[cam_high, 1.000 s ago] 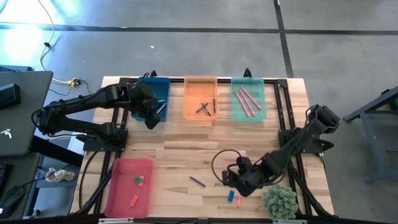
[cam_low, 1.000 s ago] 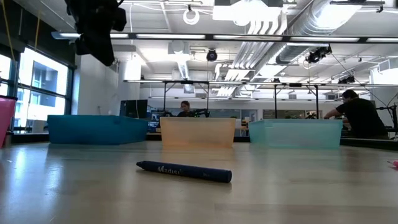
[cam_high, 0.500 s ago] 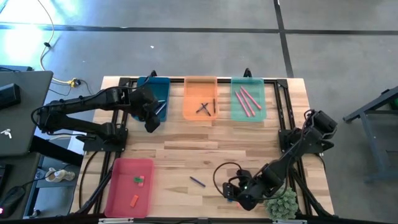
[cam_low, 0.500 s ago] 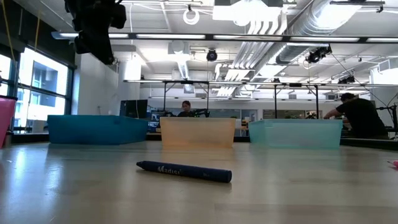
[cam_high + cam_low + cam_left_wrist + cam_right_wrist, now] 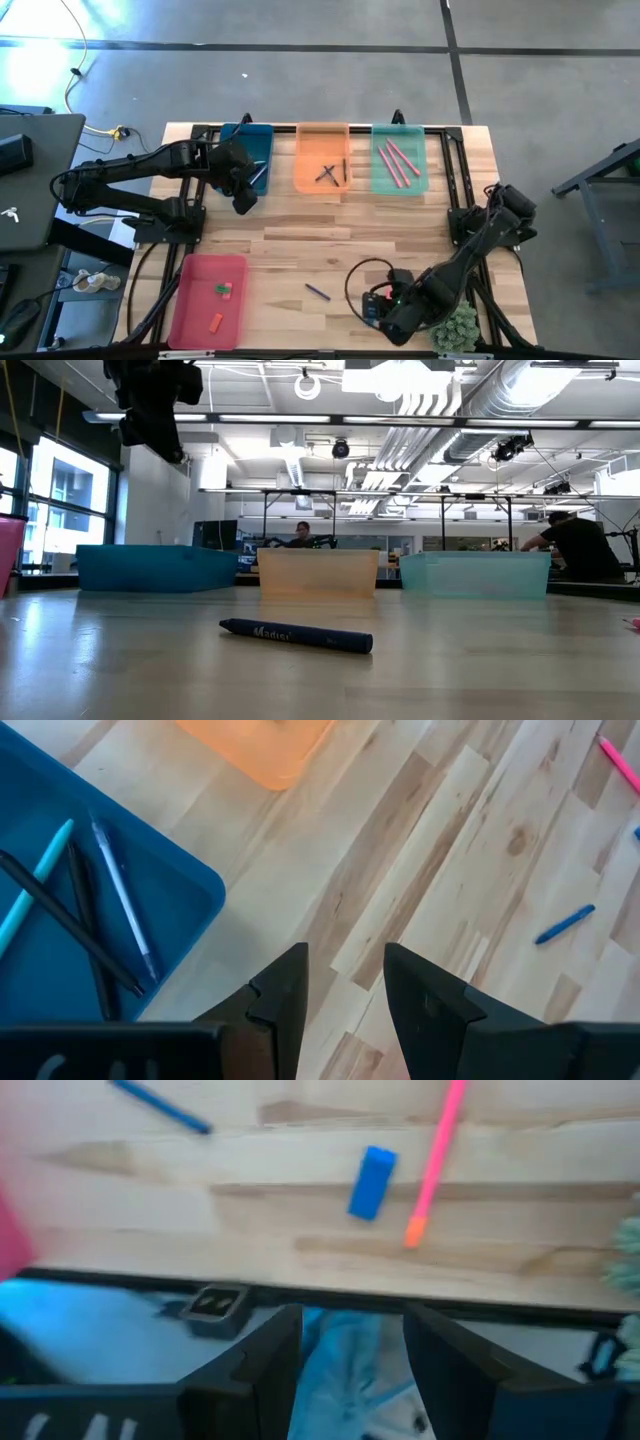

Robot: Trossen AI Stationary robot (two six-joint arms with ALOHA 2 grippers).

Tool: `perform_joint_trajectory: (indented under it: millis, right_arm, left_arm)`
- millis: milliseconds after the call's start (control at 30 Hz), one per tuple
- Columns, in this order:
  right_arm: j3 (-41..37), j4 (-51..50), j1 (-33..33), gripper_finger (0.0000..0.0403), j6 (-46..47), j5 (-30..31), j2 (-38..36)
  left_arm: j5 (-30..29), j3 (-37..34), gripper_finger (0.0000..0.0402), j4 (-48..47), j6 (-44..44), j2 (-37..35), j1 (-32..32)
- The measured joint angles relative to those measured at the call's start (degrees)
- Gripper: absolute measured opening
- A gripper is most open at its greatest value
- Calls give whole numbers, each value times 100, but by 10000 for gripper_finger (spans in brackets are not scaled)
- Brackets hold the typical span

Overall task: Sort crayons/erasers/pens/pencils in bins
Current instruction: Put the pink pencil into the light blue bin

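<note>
Wooden table [image 5: 300, 240], four bins [image 5: 321, 160], both end effectors [image 5: 343, 982] [image 5: 352, 1342] released, empty

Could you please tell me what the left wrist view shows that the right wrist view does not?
Only the left wrist view shows the dark teal-blue bin holding pens, a corner of the orange bin and the open left gripper. Only the right wrist view shows the whole blue eraser, the table's near edge and the open right gripper beyond that edge. Both share the wooden tabletop, the loose blue crayon and a pink stick.
</note>
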Motion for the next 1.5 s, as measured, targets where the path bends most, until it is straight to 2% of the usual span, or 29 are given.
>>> perform_joint_trajectory:
  millis: [200, 367, 733, 933, 1500]
  right_arm:
    - [732, -824, 0, 169, -262, -93, 801]
    - [863, -883, 100, 169, -384, -85, 1252]
    - [481, -222, 461, 169, -183, -94, 1601]
    - [102, 394, 434, 169, -172, -262, 1686]
    - [-606, 1129, 208, 159, -167, -680, 1685]
  left_arm:
    - [-256, 0, 119, 2, 6, 0, 0]
    - [-267, 0, 119, 4, 15, 0, 0]
    - [-258, 0, 119, 2, 15, 0, 0]
    - [-256, 0, 119, 2, 15, 0, 0]
    - [-254, 0, 119, -2, 15, 0, 0]
